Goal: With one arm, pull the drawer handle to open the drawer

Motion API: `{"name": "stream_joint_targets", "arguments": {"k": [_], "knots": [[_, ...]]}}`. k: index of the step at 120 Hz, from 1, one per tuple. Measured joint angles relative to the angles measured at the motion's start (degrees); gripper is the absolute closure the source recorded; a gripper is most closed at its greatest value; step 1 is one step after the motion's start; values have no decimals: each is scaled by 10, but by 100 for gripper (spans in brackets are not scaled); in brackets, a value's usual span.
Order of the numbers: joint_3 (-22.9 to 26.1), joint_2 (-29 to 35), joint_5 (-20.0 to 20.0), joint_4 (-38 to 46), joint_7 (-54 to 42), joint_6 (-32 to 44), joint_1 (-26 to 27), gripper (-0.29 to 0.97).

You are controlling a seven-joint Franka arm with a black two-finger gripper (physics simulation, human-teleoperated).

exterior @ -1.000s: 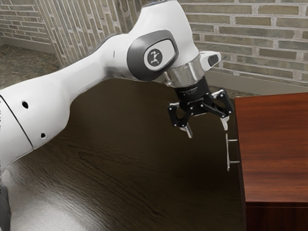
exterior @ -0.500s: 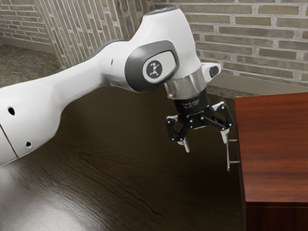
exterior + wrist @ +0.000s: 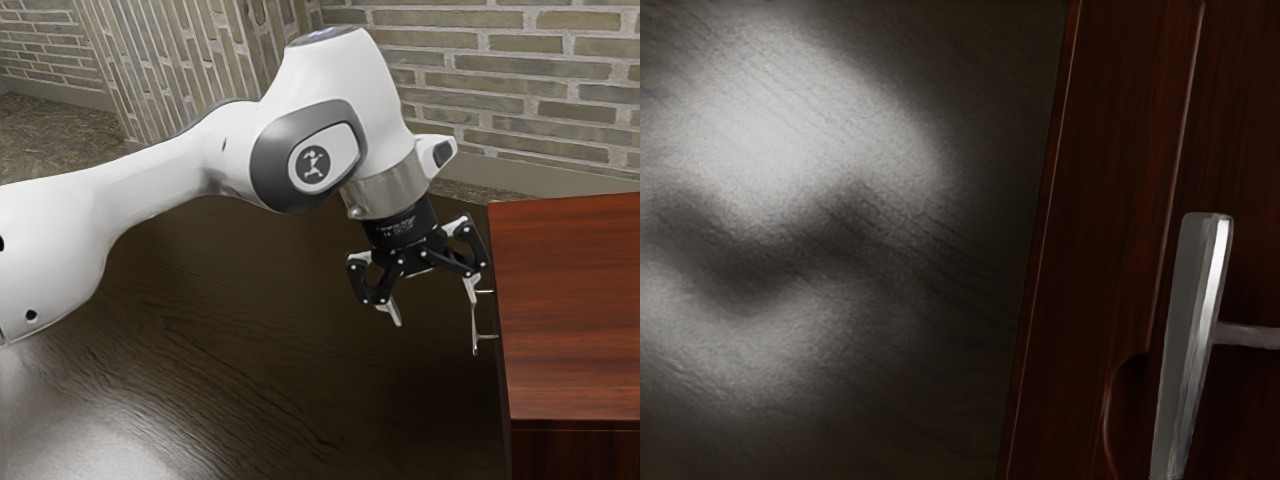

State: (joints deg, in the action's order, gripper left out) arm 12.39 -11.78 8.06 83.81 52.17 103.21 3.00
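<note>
A reddish-brown wooden drawer cabinet (image 3: 570, 310) stands at the exterior view's right. Its metal bar handle (image 3: 474, 320) sticks out from the cabinet's front face, which faces the exterior view's left. My black gripper (image 3: 430, 300) hangs open just in front of the handle's top end. One white-tipped finger (image 3: 468, 290) is right at the handle's top; the other finger (image 3: 390, 310) is out over the floor. Nothing sits between them. In the wrist view the handle (image 3: 1188, 350) shows as a bright bar against the dark wood front (image 3: 1110, 250).
A dark wooden floor (image 3: 250, 380) spreads under my arm and in front of the cabinet. Brick walls (image 3: 520, 70) close the back of the room.
My hand has come down and slightly toward the cabinet, so the near finger now reaches the handle's top. The jaws stay open. The drawer has not moved.
</note>
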Motion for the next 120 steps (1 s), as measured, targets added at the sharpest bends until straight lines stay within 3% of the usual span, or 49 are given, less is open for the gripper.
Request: {"name": "stream_joint_targets", "arguments": {"k": [58, 120], "knots": [[0, 12, 34, 50, -16, 54, 2, 14], [-8, 64, 39, 121, -41, 62, -13, 15]]}}
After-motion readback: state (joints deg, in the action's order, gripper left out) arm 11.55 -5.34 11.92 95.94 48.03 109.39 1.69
